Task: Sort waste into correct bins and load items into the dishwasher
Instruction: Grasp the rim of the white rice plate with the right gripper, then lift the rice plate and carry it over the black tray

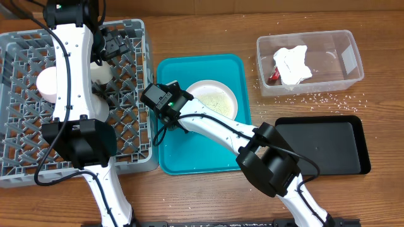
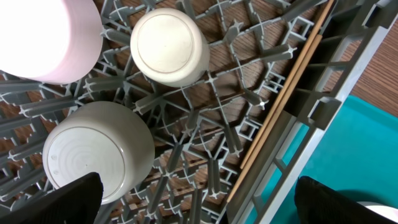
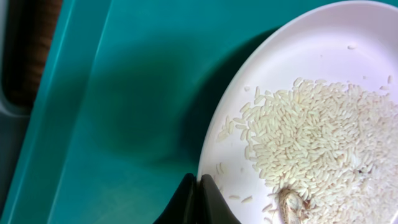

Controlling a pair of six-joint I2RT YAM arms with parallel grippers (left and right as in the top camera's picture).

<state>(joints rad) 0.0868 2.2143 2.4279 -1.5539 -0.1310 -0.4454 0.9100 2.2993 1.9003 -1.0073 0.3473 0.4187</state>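
- No brand or label can be read anywhere. The red-and-white wrapper [image 1: 273, 75] is too small for any print to be made out.
- The right gripper [image 3: 199, 199] is closed, its two tips pressed together to a point. It sits right at the near-left rim of the white plate [image 1: 218, 101]. Whether the rim is nipped between the tips cannot be told.
- The plate lies in the far right part of the teal tray [image 1: 189, 151], which stands mid-counter. A bed of rice grains [image 3: 311, 137] covers the plate, with a small brownish scrap among them near the gripper tips.
- The left gripper [image 2: 202, 202] hangs over the far right part of the dish rack [image 1: 19, 57] with its jaws spread wide. Its dark fingers [image 2: 68, 199] hold nothing.
- The rack fills the left end of the counter [image 1: 202, 31], just beside the teal tray.
- In the rack a white cup [image 2: 169, 46] and a pale bowl [image 2: 96, 152] stand upside down on the lattice. A third pale round vessel [image 2: 43, 34] sits beside them, washed out by glare.
- Thin wooden chopsticks [image 2: 292, 87] lie along the rack's right wall.
- The clear tub [image 1: 341, 44] stands toward the far right corner of the counter. It holds the crumpled white napkin [image 1: 293, 63], with the wrapper at the napkin's left.
- Loose grains [image 1: 322, 98] are strewn on the counter in front of the tub and to its left.
- The black tray [image 1: 322, 148] lies near the front right corner, well apart from the rack.
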